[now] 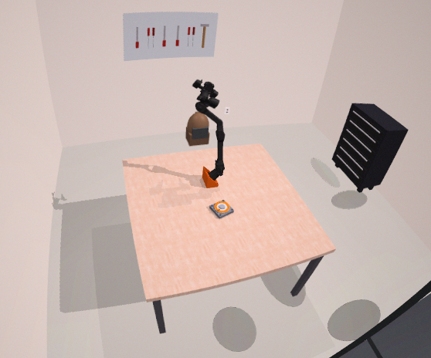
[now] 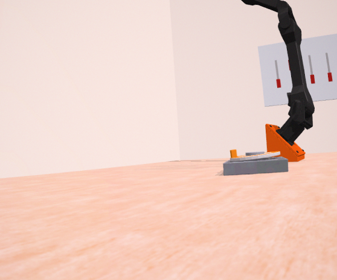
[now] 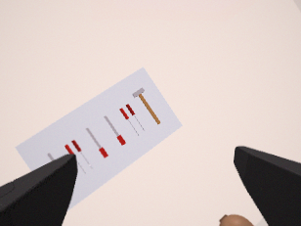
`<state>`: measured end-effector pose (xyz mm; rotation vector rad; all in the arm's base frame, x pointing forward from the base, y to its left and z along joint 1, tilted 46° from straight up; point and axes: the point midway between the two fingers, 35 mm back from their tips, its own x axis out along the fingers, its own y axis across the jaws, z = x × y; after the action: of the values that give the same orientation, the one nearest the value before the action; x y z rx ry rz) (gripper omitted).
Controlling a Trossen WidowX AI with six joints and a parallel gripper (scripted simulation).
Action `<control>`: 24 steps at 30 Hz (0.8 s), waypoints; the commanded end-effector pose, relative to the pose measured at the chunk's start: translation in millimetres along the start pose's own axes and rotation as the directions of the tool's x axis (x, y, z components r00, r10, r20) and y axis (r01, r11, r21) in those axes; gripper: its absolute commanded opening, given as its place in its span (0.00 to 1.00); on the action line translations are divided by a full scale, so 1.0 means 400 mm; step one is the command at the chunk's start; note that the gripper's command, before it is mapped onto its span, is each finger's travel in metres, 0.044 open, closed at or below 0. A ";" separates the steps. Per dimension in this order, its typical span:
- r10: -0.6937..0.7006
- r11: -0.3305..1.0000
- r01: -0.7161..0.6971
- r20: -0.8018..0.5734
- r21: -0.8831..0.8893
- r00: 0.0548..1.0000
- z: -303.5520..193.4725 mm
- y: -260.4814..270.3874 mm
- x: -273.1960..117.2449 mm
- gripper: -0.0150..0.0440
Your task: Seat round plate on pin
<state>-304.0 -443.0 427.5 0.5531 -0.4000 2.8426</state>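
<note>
The round plate (image 1: 215, 206) (image 2: 255, 157), orange with a white ring, sits around the grey post (image 1: 222, 207) (image 2: 255, 153) on the square grey base (image 1: 221, 216) (image 2: 255, 168). In the exterior view the plate is tilted: its left side, with the upright orange tab (image 2: 233, 153), is low, and its right side is raised off the base. The pin and the hole are too small or hidden to tell. My gripper (image 3: 157, 158) is open and empty, high above the table and far from the plate, with the wall in the wrist view.
The arm's orange mount (image 1: 209, 179) (image 2: 279, 145) stands on the table (image 1: 193, 251) behind the base. The arm (image 1: 220, 144) (image 2: 296, 63) rises upright from it. A brown backpack (image 1: 198, 129), a black drawer cabinet (image 1: 367, 146) and a wall tool board (image 1: 170, 54) (image 3: 44, 146) are farther off.
</note>
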 end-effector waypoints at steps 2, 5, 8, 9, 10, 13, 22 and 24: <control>0.072 0.997 -0.070 0.045 -0.045 0.996 0.023 0.044 -0.041 0.84; 0.268 0.956 -0.245 0.142 -0.159 0.953 0.070 0.151 -0.163 0.71; 0.396 0.907 -0.350 0.191 -0.233 0.898 0.091 0.215 -0.253 0.58; 0.416 0.898 -0.366 0.198 -0.243 0.888 0.094 0.224 -0.267 0.53; 0.475 0.868 -0.413 0.216 -0.275 0.853 0.101 0.250 -0.313 0.49; 0.644 0.754 -0.544 0.252 -0.368 0.722 0.113 0.319 -0.461 0.35; 0.936 0.353 -0.725 0.223 -0.591 0.274 0.080 0.396 -0.867 0.25; 0.968 0.250 -0.733 0.194 -0.632 0.162 0.061 0.393 -0.958 0.25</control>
<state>-40.5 -654.7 295.0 1.3788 -1.8019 3.2632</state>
